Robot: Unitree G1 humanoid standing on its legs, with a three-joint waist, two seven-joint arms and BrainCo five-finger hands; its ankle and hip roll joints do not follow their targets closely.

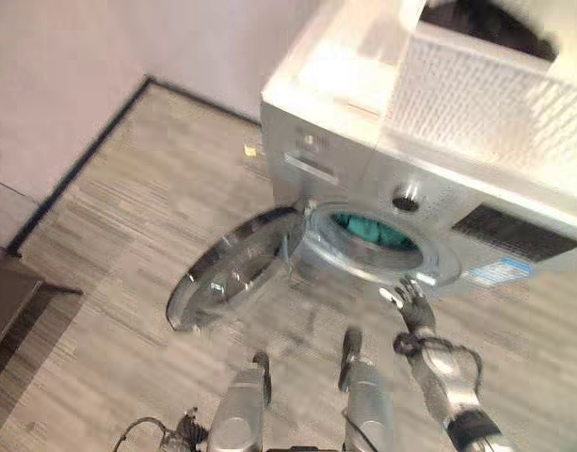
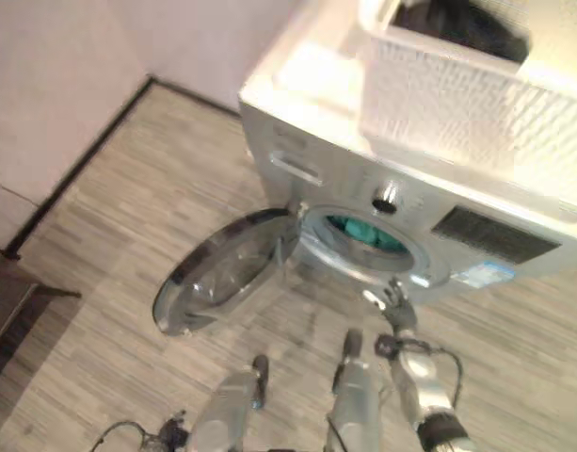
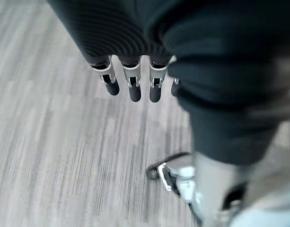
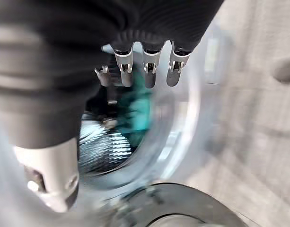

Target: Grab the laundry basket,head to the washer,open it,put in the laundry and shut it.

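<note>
Right hand [image 1: 412, 299] reaches, fingers straight, to the washer [image 1: 363, 160] drum's rim; left hand [image 3: 130, 75] hangs relaxed over floor [image 3: 55, 156].

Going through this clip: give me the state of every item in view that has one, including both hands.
Washer: basket on top.
Washer door: swung wide open.
Drum opening: teal laundry inside.
Laundry basket: on top of the washer, dark laundry in it.
Right hand: at the rim of the drum opening, fingers straight, holding nothing.
Left hand: over the floor, fingers straight, holding nothing.
</note>
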